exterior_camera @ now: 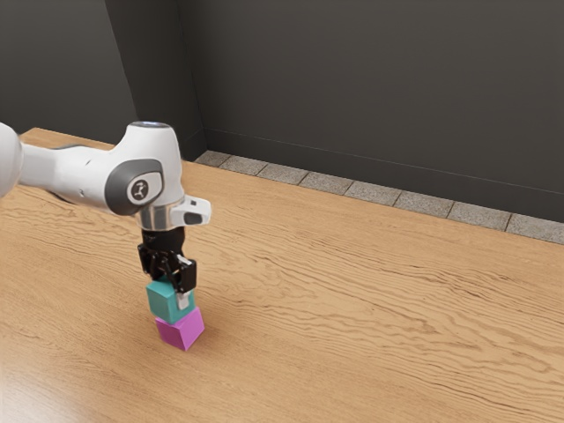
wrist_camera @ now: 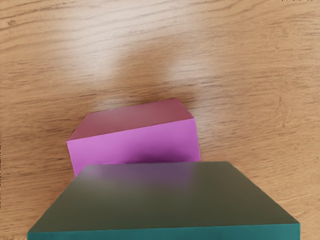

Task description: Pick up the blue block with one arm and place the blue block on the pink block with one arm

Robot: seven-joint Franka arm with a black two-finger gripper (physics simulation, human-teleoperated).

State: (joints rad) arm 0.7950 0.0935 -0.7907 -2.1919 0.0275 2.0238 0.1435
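Exterior view from the side: the Franka's black gripper (exterior_camera: 173, 293) is clamped on the blue block (exterior_camera: 160, 301), which looks more teal than blue. A finger sits on each side face. The block is directly over the pink block (exterior_camera: 181, 330) on the wooden table (exterior_camera: 379, 300), set slightly toward the exterior view's left. I can't tell whether the two blocks touch or a sliver of air remains.

In the wrist view the blue block (wrist_camera: 165, 202) sits just under the hand, with the pink block (wrist_camera: 134, 142) partly showing beyond it.

I'd judge the block to be a small, rigid, light cube with smooth, possibly slick faces. A hold on two opposite flat sides near the middle suits it. Off-centre, it could tip.
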